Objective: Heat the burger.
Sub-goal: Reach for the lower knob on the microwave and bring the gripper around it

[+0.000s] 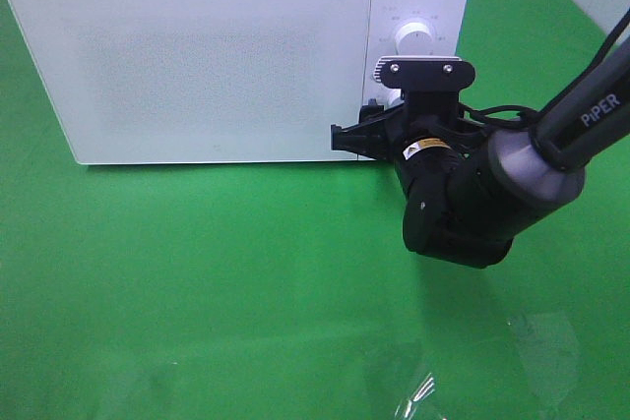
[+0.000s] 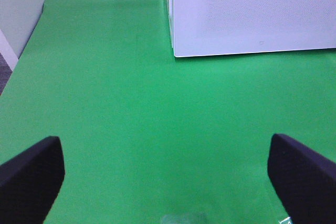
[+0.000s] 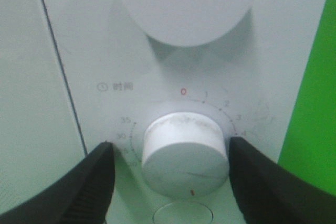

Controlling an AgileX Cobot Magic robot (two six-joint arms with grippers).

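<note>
The burger is out of view in every frame. A white microwave (image 1: 217,66) stands at the back with its door closed. My right gripper (image 3: 170,182) is at its control panel, one black finger on each side of the white timer knob (image 3: 184,150). One finger (image 3: 247,182) sits against the knob's edge; the other finger (image 3: 100,182) stands a small gap away, so the jaws are open. The knob's red mark points away from the 0. My left gripper (image 2: 168,182) hangs wide open over bare green cloth, holding nothing.
A second, larger knob (image 1: 411,36) sits above the timer knob. The right arm (image 1: 512,164) reaches in from the right, in front of the panel. A clear plastic item (image 1: 423,395) lies near the front edge. A pale wall (image 2: 21,9) borders the far left.
</note>
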